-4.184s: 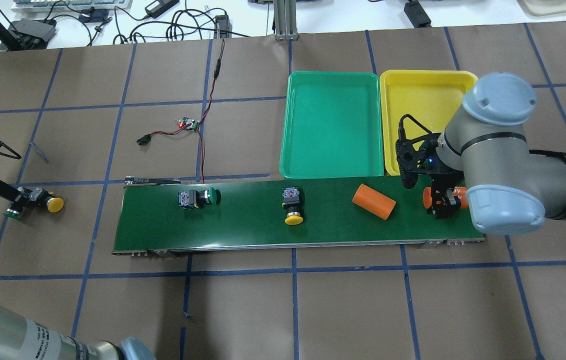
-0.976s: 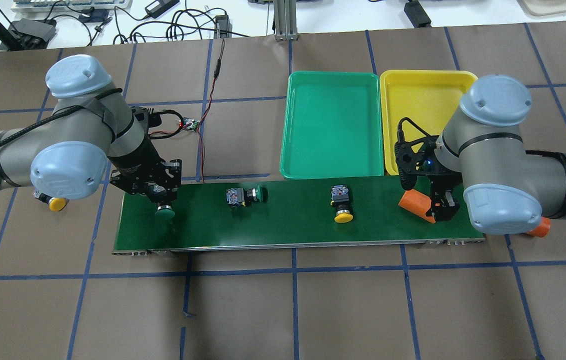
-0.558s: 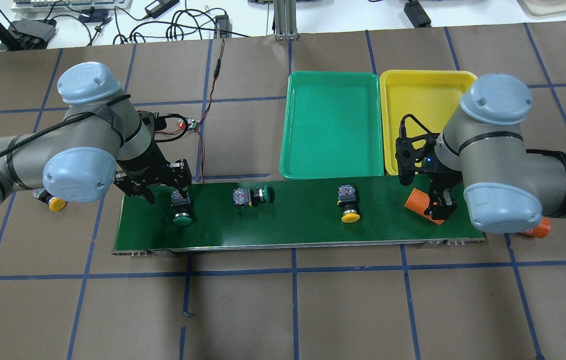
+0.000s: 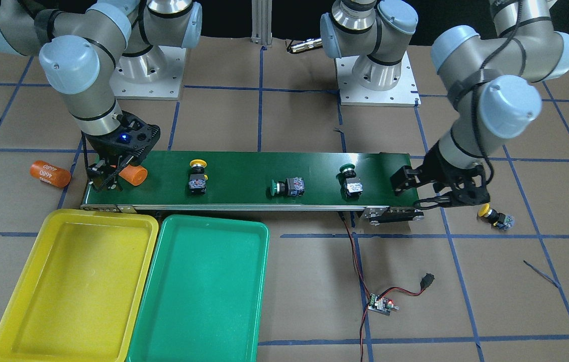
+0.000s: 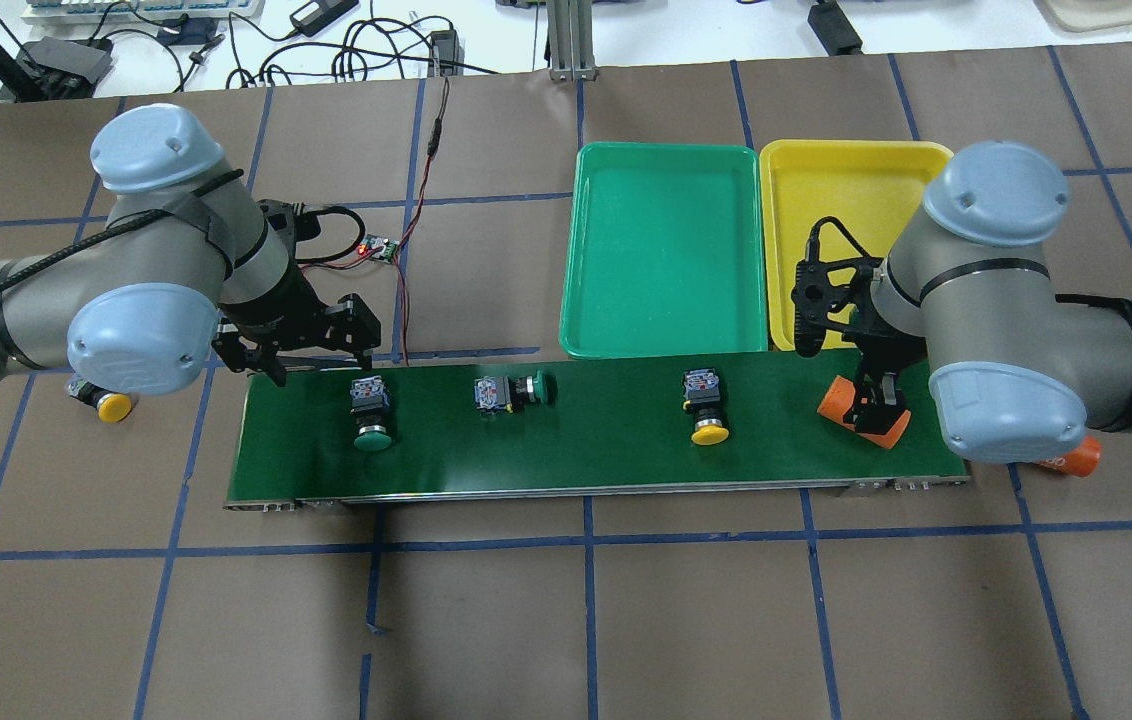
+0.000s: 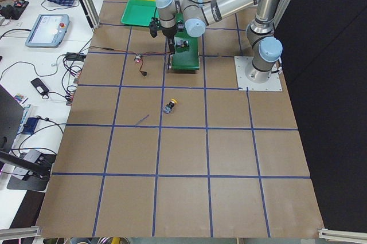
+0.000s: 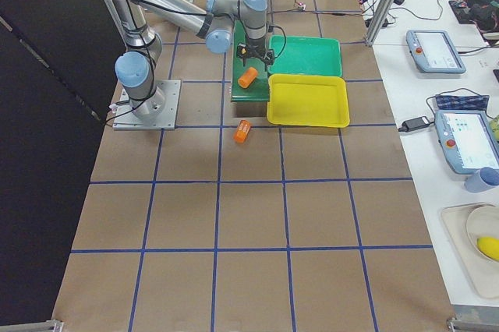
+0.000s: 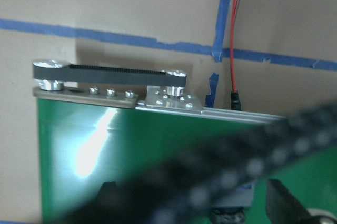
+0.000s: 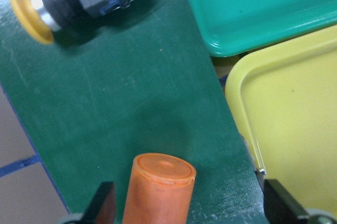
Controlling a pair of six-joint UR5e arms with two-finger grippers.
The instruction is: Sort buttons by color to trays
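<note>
Left claw (image 5: 314, 346) released, pulled back off belt (image 5: 606, 455); green button (image 5: 371, 413) now rides it. Right claw (image 5: 873, 402) gaping astride orange cylinder (image 5: 888, 433). You've sorted none yet.

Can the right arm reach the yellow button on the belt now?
Probably yes: the yellow button lies near the open right gripper, bare belt between; the orange cylinder under it isn't clamped.

Robotics lab. Two arms (image 4: 485, 100) bolted through base plates (image 4: 380, 83) to a table (image 5: 586, 620) papered brown, gridded in blue tape. Motorised conveyor (image 5: 606, 450) starts beneath the left gripper (image 5: 311, 350); a wired circuit board (image 5: 378, 248) lies near it. Teach pendants (image 7: 437, 51) and cables (image 5: 366, 50) sit on a white bench (image 7: 448, 215), right up against the table.
</note>
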